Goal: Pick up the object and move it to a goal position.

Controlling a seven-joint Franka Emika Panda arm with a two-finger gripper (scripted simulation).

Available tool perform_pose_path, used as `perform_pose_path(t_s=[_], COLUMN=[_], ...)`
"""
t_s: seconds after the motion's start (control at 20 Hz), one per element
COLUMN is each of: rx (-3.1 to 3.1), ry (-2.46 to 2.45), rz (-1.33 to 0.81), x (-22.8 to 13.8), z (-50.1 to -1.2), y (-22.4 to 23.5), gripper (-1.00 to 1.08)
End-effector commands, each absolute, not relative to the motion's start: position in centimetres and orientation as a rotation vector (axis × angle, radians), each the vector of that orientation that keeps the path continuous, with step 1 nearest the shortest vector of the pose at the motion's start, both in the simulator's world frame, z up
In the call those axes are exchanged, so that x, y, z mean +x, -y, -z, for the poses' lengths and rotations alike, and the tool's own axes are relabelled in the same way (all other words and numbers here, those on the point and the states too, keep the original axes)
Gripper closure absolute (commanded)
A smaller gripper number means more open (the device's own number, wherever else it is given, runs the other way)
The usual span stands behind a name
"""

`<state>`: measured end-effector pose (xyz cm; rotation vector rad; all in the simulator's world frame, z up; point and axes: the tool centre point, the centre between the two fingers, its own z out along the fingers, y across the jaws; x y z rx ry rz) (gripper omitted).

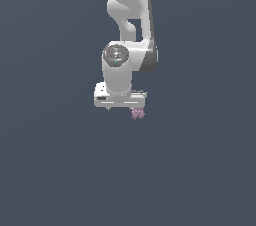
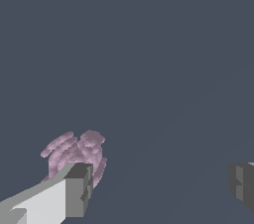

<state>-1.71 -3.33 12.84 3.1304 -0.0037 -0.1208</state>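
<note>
The object is a tiny, lumpy pink-purple clump. In the exterior view it sits just under the white gripper, at the end of the hand on the exterior view's right. In the wrist view the object lies right at the tip of one grey finger, partly hidden behind it and not in the middle of the gap. The other finger is far off at the picture's edge. The gripper is open wide and holds nothing. I cannot tell whether the finger touches the clump.
The white arm comes down from the top of the exterior view above the gripper. Around it only a plain dark grey-blue ground shows in both views.
</note>
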Motion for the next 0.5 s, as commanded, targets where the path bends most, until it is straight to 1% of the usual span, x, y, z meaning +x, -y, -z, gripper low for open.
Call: perform_pose_path(t_s=[0.0,0.45], rx=[3.130,3.125], ry=[0.014,0.158], rz=[0.121,0.114], x=[-1.73,-1.93], z=[-12.82,-12.52], y=[3.26,2.63], gripper=[-0.92,-0.92])
